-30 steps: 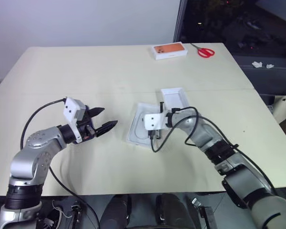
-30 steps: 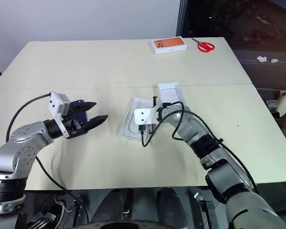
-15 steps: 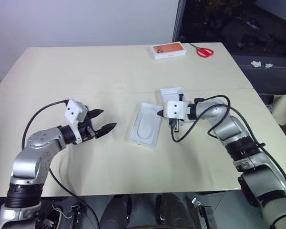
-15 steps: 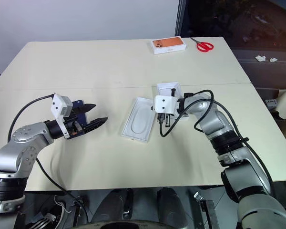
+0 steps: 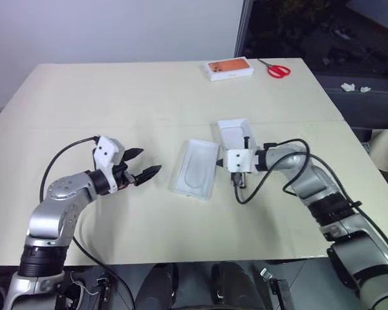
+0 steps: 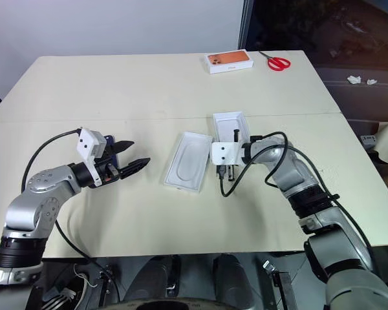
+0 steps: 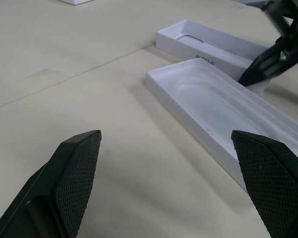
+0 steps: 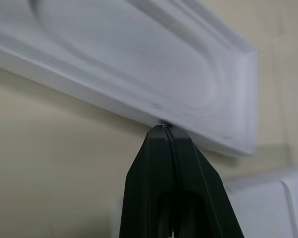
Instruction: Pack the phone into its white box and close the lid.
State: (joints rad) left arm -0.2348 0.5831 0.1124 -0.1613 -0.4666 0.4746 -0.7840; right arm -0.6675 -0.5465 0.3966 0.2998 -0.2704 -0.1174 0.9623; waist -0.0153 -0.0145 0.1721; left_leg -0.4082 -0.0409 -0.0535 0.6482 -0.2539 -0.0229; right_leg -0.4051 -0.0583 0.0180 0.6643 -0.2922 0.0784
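Withdrawn rightward off the white oval-recessed insert tray (image 5: 196, 170), the right gripper (image 5: 217, 163) stays pinched shut beside its edge; the shallow white box (image 5: 238, 135) lies just behind. The left gripper (image 5: 141, 165) spreads empty over the beige table (image 5: 136, 90). An orange-topped box (image 5: 229, 68) and red scissors (image 5: 273, 68) sit at the far edge.

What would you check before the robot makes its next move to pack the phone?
1. Left end effector open, empty: ok.
2. Right end effector shut, tip at the insert tray's edge: ok.
3. White box beyond the tray open, empty: ok.
4. Phone position, glimpsed only as dark blue behind the left end effector: cannot tell.
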